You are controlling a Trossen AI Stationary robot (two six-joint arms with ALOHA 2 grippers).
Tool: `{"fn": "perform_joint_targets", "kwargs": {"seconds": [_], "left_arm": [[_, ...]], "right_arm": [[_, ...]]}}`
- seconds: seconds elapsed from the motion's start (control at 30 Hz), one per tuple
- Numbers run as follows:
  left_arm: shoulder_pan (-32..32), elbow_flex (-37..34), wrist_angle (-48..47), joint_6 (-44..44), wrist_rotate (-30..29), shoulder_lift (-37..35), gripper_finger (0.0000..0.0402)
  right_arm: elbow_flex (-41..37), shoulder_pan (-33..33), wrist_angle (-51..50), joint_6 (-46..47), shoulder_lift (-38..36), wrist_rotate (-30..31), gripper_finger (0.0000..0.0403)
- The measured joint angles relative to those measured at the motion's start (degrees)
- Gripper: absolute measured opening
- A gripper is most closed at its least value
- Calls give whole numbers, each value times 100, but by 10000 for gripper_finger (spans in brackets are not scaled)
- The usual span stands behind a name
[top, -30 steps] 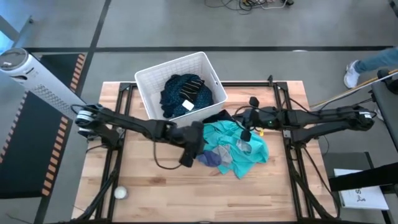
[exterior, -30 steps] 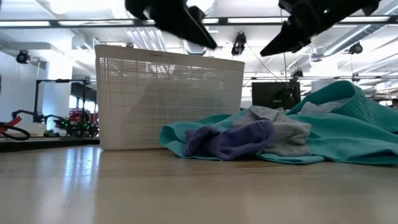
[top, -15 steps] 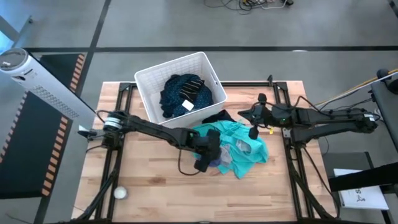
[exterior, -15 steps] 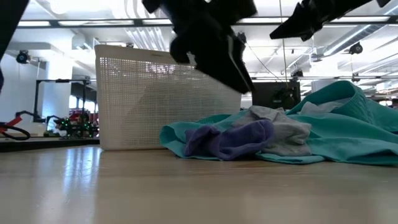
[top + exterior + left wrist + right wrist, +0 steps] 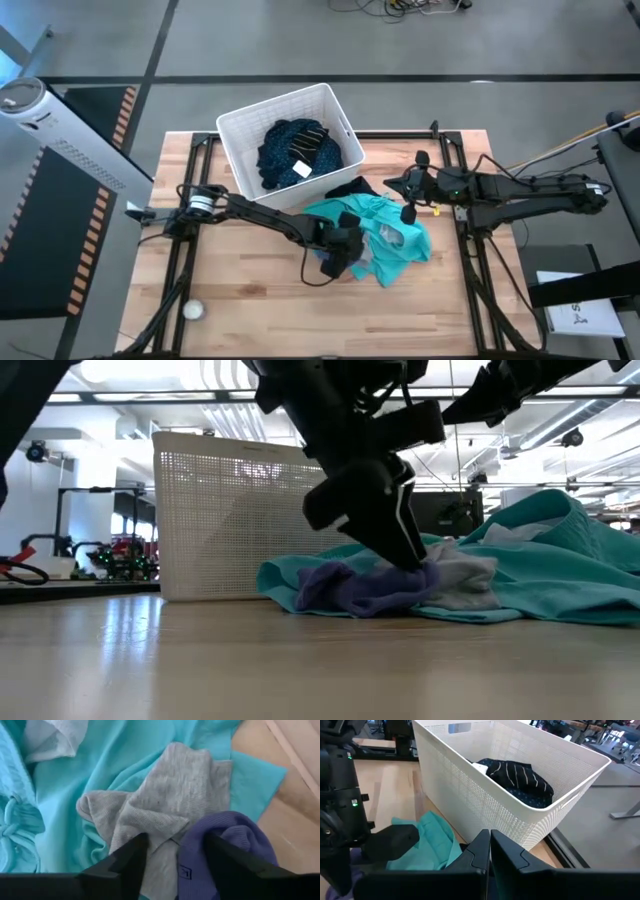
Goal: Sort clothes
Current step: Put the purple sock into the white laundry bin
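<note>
A teal garment [image 5: 390, 232] lies crumpled on the table's right half, with a grey piece [image 5: 165, 805] and a purple piece [image 5: 227, 845] on its near left part. A navy dotted garment [image 5: 300, 150] lies in the white basket [image 5: 232, 130], and a black garment [image 5: 355, 188] lies against the basket's right corner. My left gripper [image 5: 172, 847] is open, low over the pile, with one finger on either side of where the grey piece meets the purple one. My right gripper [image 5: 490, 837] is shut and empty, raised above the teal garment's far right part [image 5: 405, 212]. My left gripper comes down at a slant from the table's left onto the pile. In the low view its fingertips [image 5: 408, 555] reach the top of the grey and purple pieces. The fingers are apart with the grey piece's edge [image 5: 167, 842] between them; whether they press on the cloth I cannot tell.
The basket stands at the table's far left centre. A small white ball [image 5: 193, 311] lies near the front left corner. Bare wood shows along the near edge [image 5: 300, 320]. A white tower device [image 5: 60, 125] stands off the table's left.
My left gripper has gone toward the table's right edge and down, from beside the pile's left end to the grey and purple pieces. My right gripper has drawn back a little toward the right edge and risen. The clothes have not moved.
</note>
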Motion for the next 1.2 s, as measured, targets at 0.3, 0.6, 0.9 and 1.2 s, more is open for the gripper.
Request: {"fn": "perform_joint_targets", "kwargs": {"seconds": [0.3, 0.6, 0.9, 1.2], "left_arm": [[-2, 40, -202, -85, -64, -192, 11], [-115, 40, -415, -195, -45, -868, 3], [-151, 33, -442, -330, -787, -2118, 1], [184, 31, -340, 12, -2643, -3334, 0]], "right_arm": [[-1, 0, 1, 0, 2, 0, 0], [-4, 0, -14, 0, 2, 0, 0], [-4, 0, -13, 2, 2, -2, 0], [-4, 0, -22, 46, 2, -4, 0]]}}
